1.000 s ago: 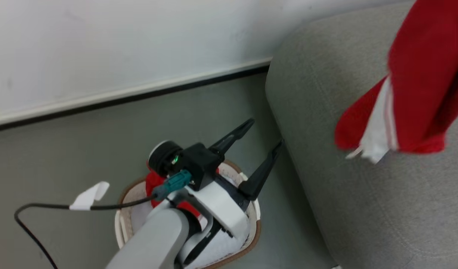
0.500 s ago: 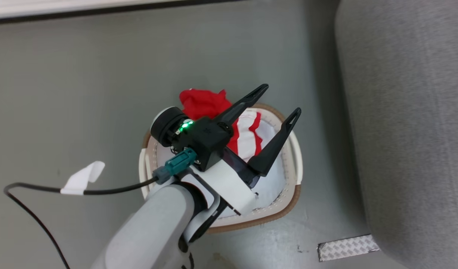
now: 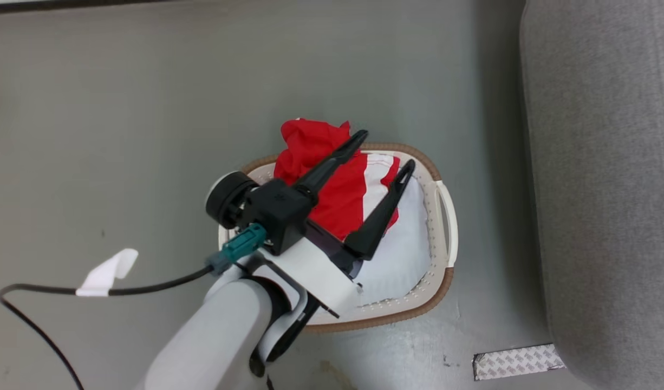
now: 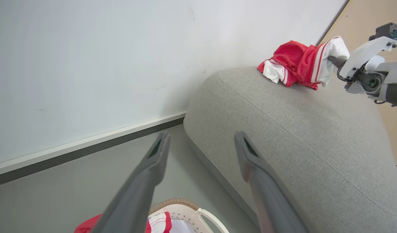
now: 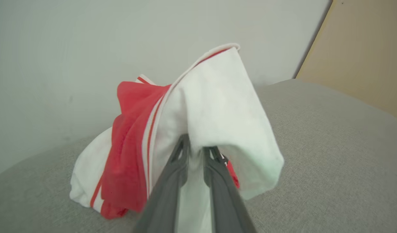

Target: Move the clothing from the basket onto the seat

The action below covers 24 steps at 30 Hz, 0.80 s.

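Left fingers [image 3: 332,161] wide, right fingers [image 5: 171,184] narrow

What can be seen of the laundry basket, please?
The laundry basket is oval, cream-white plastic with a brown rim, perforated walls and a side handle. It stands upright on the floor beside the sofa. Red and white clothing lies inside, one red fold spilling over the rim. The open left gripper hovers over it.

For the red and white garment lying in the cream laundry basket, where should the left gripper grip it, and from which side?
Probably the bunched red hump of the red and white sportswear garment, where it spills over the brown rim of the cream perforated basket. Come from above with the open left gripper: that fold stands raised and thick; the rest lies flatter inside.
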Motion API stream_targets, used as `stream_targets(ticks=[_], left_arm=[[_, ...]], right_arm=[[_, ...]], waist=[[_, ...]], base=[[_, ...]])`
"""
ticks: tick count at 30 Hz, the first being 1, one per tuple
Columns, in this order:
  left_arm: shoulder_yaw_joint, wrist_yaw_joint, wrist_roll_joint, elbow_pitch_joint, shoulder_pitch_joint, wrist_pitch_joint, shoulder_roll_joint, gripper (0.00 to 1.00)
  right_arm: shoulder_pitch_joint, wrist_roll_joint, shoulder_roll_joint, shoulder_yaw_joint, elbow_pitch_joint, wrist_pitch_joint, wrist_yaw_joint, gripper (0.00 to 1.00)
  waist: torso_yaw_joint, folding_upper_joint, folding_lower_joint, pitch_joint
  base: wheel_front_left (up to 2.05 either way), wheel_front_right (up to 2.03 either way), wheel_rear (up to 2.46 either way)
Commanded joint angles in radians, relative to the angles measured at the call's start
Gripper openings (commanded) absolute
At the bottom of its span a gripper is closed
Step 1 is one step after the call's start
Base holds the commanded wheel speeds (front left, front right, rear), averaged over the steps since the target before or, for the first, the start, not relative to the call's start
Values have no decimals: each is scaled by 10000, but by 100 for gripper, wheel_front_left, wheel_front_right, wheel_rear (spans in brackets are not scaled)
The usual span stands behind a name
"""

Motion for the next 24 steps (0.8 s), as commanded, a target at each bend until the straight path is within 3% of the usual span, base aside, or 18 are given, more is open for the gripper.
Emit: stream_targets(ticks=[1, 6, 13, 20, 24], left_arm=[[73, 54, -78, -4, 174, -123, 79, 100], [308, 234, -308, 137, 527, -348, 226, 100], [834, 595, -647, 546, 1486, -968, 459, 100], [1511, 1125, -1037, 1402, 2898, -2034, 681, 100], [1894, 1428, -985, 1925, 3660, -2557, 798, 100]], right_arm=[[44, -164, 290, -67, -205, -101, -25, 100], [734, -359, 1414, 707, -951, -173, -25, 100], [3282, 1146, 2699, 2649, -3816, -181, -25, 100], [6546, 2202, 3205, 4111, -6602, -179, -25, 100], [8068, 2472, 3413, 4843, -7556, -169, -25, 100]], waist=[[-154, 0, -1, -219], [-450, 0, -1, -998], [-510, 0, -1, -2500], [-115, 0, -1, -4162], [162, 0, -1, -4961]], base=[[0, 0, 0], [0, 0, 0], [0, 0, 0], [0, 0, 0], [0, 0, 0]])
